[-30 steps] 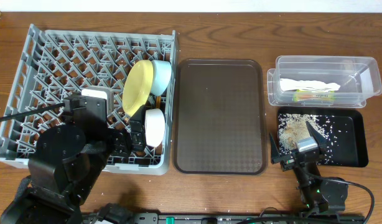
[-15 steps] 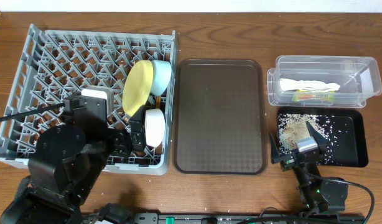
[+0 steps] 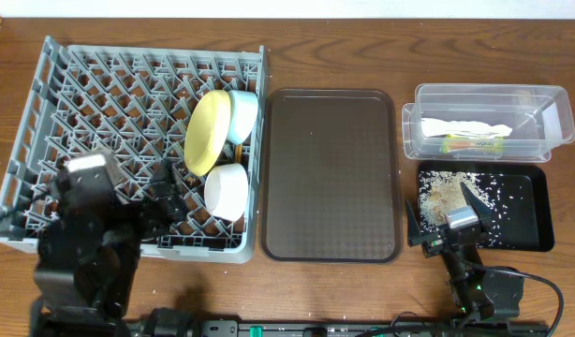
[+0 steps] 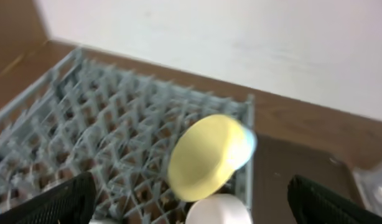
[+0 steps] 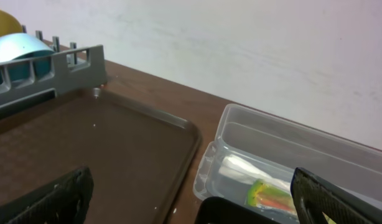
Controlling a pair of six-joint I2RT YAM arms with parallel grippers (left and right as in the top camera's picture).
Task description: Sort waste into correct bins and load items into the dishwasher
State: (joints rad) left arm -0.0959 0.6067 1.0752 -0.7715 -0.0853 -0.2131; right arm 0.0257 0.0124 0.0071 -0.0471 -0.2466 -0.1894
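Brown wood-grain table (image 3: 362,47) runs under everything, with a pale wall behind it in both wrist views. On the left stands the grey dish rack (image 3: 100,94), and near its right edge the yellow plate (image 3: 207,133) is propped on edge between the pegs, with the light blue bowl (image 3: 243,114) touching its right side. The pinkish-white bowl (image 3: 227,191) lies on its side just in front of them, also inside the rack. The left gripper (image 4: 192,183) hangs over the front of the rack with its fingers spread wide and nothing between them; its wrist view is blurred. A dark brown serving tray (image 3: 331,173) lies beside the rack in the middle of the table. At far right, the clear tub (image 3: 550,103) holds the white tissue (image 3: 465,127) and, just in front of it, the green-and-orange wrapper (image 3: 473,144); any print on the wrapper is too small to read. The black tray (image 3: 536,225) sits directly in front of the tub, with rice-like crumbs (image 3: 444,195) heaped at its left end and scattered across the rest. The right gripper (image 3: 439,204) hovers at that left end, fingers spread apart and holding nothing.
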